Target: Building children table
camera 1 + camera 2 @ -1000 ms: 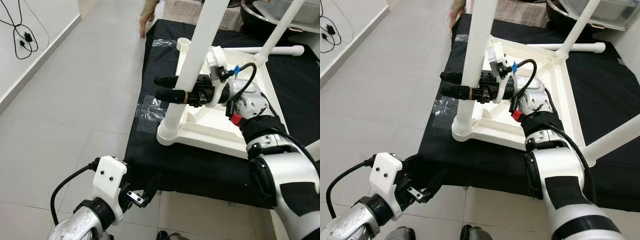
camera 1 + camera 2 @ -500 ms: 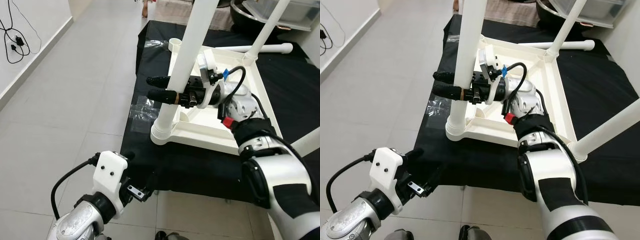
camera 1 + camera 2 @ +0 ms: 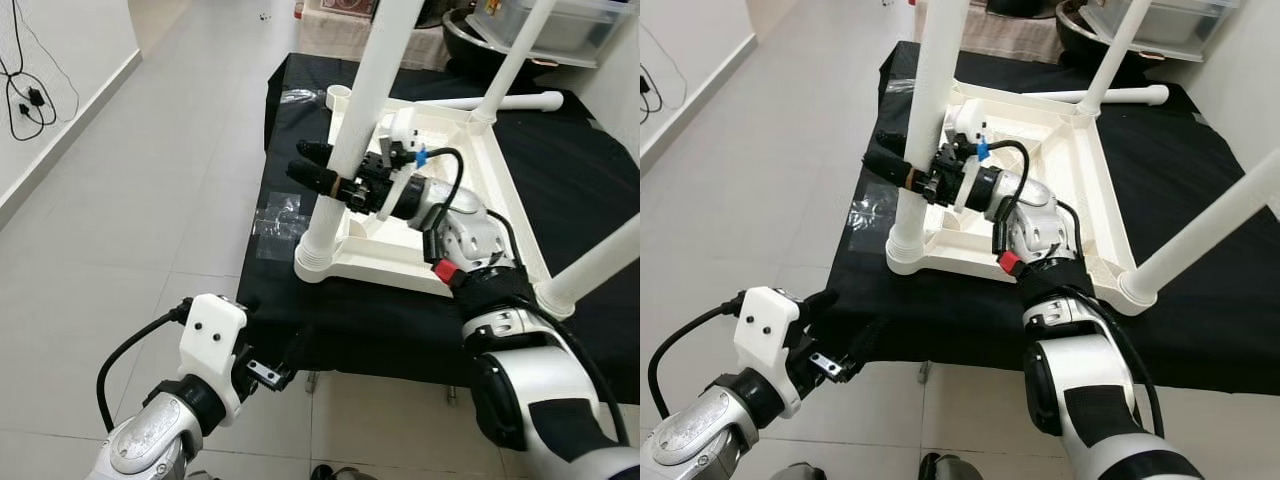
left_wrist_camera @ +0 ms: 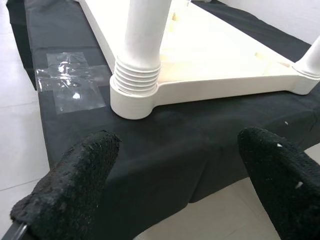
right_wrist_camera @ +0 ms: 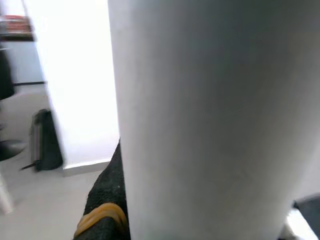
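Tabletop (image 3: 455, 225), white plastic, lies upside down on a black cloth (image 3: 400, 330) over a low stand, legs pointing up. Near-left leg (image 3: 350, 140) stands in its corner socket (image 3: 318, 262); its ribbed threaded collar shows just above the socket in the left wrist view, so it looks not fully screwed home. Far-right leg (image 3: 515, 55) stands in its corner, near-right leg (image 3: 600, 262) leans out right. Far-left socket (image 3: 340, 97) looks open, no leg in it. A further leg (image 3: 495, 100) lies flat along the far edge.

Right gripper (image 3: 318, 172) reaches left from over the tabletop, fingers pinching the near-left leg partway up; rubber band visible on one finger. Left gripper (image 4: 165, 190) hangs low at the near-left edge of the cloth, fingers spread wide, holding nothing, aimed at the socket.

Step in hand, as I judge it: seating or turning the near-left leg. To do it well: keep leg square to the socket so the thread does not cross; keep the grip firm, since smooth plastic could slip; the left gripper could brace the tabletop corner against turning

Tape patch (image 3: 278, 215) on the cloth, left of the socket
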Robot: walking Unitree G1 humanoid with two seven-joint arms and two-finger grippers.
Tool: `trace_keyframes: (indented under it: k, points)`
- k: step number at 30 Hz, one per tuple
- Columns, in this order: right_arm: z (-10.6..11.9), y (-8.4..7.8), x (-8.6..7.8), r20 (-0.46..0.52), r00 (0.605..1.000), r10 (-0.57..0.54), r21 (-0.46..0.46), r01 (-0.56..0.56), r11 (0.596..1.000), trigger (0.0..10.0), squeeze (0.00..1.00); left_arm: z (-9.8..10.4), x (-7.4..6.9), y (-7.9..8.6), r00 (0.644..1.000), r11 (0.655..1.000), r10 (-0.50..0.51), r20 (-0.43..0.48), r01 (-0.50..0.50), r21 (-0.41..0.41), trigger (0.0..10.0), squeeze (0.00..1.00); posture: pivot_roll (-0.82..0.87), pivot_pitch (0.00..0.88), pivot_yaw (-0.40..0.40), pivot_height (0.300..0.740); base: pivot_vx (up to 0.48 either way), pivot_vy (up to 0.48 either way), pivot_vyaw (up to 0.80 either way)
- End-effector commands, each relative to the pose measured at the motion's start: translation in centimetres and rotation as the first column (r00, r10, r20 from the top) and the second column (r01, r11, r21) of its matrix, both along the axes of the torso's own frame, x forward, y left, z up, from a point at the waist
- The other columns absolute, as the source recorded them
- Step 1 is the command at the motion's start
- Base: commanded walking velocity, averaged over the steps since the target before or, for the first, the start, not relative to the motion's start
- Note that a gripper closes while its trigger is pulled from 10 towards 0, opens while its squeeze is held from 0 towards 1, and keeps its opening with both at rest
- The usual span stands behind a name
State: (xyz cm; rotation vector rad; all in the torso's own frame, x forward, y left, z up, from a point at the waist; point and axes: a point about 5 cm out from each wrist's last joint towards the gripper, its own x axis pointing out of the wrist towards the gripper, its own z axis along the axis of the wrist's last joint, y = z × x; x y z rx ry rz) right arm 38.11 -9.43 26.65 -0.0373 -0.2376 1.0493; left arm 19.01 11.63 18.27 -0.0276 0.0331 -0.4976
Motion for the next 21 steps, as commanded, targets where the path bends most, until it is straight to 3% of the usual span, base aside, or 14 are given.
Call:
trace_keyframes:
  k: [1,7,8,9,11,14,16,17,20,21]
  points:
    - [-2.8,-0.3,0.6,-0.112,0.98,-0.165,-0.092,0.155,0.984,10.0,0.0,-0.3,0.1,0.1,1.0,1.0,-0.001,-0.005,0.001,0.009,10.0,0.0,0.15,0.224,-0.136,0.74,0.0,0.0,0.0]
    - [-2.8,0.5,1.0,-0.151,0.948,-0.28,-0.087,0.27,0.959,10.0,0.0,-0.2,0.2,0.2,1.0,1.0,0.003,0.0,-0.003,0.012,10.0,0.0,0.15,0.223,-0.137,0.74,0.0,0.0,0.0]
    - [-2.6,0.9,1.0,-0.165,0.911,-0.379,-0.074,0.371,0.926,10.0,0.0,-0.2,0.2,0.3,1.0,1.0,0.006,0.003,-0.006,0.012,10.0,0.0,0.14,0.224,-0.14,0.74,0.0,0.0,0.0]
    - [-2.6,0.9,1.0,-0.165,0.911,-0.379,-0.074,0.371,0.926,10.0,0.0,-0.2,0.2,0.3,1.0,1.0,0.006,0.003,-0.006,0.012,10.0,0.0,0.14,0.224,-0.14,0.74,0.0,0.0,0.0]
    - [-2.5,1.2,1.1,-0.215,0.863,-0.457,-0.044,0.459,0.887,10.0,0.0,-0.2,0.3,0.3,1.0,1.0,0.007,0.005,-0.007,0.013,10.0,0.0,0.14,0.224,-0.14,0.74,0.0,0.0,0.0]
    - [-2.4,1.2,1.1,-0.226,0.85,-0.476,-0.033,0.481,0.876,10.0,0.0,-0.2,0.3,0.3,1.0,1.0,0.007,0.004,-0.007,0.011,10.0,0.0,0.14,0.224,-0.14,0.74,0.0,0.0,0.0]
    - [-2.3,1.3,1.1,-0.244,0.81,-0.533,-0.014,0.546,0.837,10.0,0.0,-0.2,0.4,0.3,1.0,1.0,0.007,0.006,-0.007,0.011,10.0,0.0,0.14,0.223,-0.138,0.74,0.0,0.0,0.0]
    - [-2.3,1.3,1.1,-0.244,0.81,-0.533,-0.014,0.546,0.837,10.0,0.0,-0.2,0.4,0.3,1.0,1.0,0.007,0.006,-0.007,0.011,10.0,0.0,0.14,0.223,-0.138,0.74,0.0,0.0,0.0]
    - [-2.3,1.4,1.0,-0.231,0.721,-0.653,-0.003,0.67,0.742,10.0,0.0,0.0,0.6,0.5,1.0,1.0,0.011,0.016,-0.011,0.02,10.0,0.0,0.14,0.225,-0.141,0.74,0.0,0.0,0.0]
    - [-2.3,1.4,1.0,-0.231,0.721,-0.653,-0.003,0.67,0.742,10.0,0.0,0.0,0.6,0.5,1.0,1.0,0.011,0.016,-0.011,0.02,10.0,0.0,0.14,0.225,-0.141,0.74,0.0,0.0,0.0]
